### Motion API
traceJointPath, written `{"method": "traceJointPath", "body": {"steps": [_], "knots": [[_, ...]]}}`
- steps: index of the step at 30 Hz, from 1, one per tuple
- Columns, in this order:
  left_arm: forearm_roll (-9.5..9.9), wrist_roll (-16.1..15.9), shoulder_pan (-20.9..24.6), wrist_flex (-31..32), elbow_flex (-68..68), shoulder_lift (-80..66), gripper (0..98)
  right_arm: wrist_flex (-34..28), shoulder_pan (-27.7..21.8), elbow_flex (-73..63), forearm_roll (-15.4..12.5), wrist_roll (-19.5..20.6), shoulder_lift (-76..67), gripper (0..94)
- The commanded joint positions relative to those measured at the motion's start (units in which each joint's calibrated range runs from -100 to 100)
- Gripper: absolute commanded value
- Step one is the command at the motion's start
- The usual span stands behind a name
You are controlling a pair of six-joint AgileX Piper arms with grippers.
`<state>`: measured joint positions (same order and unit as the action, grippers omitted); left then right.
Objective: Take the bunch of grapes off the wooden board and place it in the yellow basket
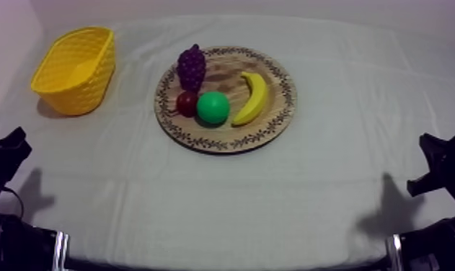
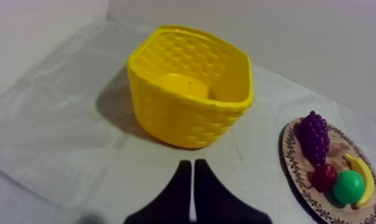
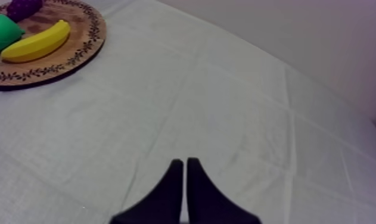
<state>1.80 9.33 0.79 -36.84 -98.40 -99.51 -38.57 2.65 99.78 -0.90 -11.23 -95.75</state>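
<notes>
The bunch of grapes (image 1: 192, 66) lies at the far left edge of the wooden board (image 1: 279, 108), just behind the small red fruit (image 1: 187, 103). A green fruit (image 1: 213, 107) and a banana (image 1: 252, 99) lie next to them. The yellow basket (image 1: 78, 79) stands on the counter (image 1: 309, 194), left of the board. The left claw (image 2: 192, 164) is well apart from the grapes, its fingers pressed together on nothing. The right claw (image 3: 185, 162) is squeezed together too, even farther off.
</notes>
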Motion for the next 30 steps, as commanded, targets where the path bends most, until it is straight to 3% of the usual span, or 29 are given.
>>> {"method": "traceJointPath", "body": {"steps": [1, 17, 24, 30], "knots": [[0.03, 0.66, 0.11, 0.22, -0.26, -0.23, 0.1, 0.02, 0.03, 0.0, -0.01, -0.03, 0.0, 0.3], [0.6, 0.98, -1.45, 0.37, 0.5, 1.34, 0.1, 0.02, 0.03, 0.0, -0.01, -0.03, 0.0, 0.3], [0.61, 2.6, -4.81, 4.25, 3.03, 12.18, 0.1, 0.02, 0.03, 0.0, -0.01, -0.03, 0.0, 0.3], [0.56, 1.25, -8.77, -0.05, 13.75, 24.86, 0.0, 0.02, 0.03, 0.0, -0.01, -0.03, 0.0, 0.3]]}}
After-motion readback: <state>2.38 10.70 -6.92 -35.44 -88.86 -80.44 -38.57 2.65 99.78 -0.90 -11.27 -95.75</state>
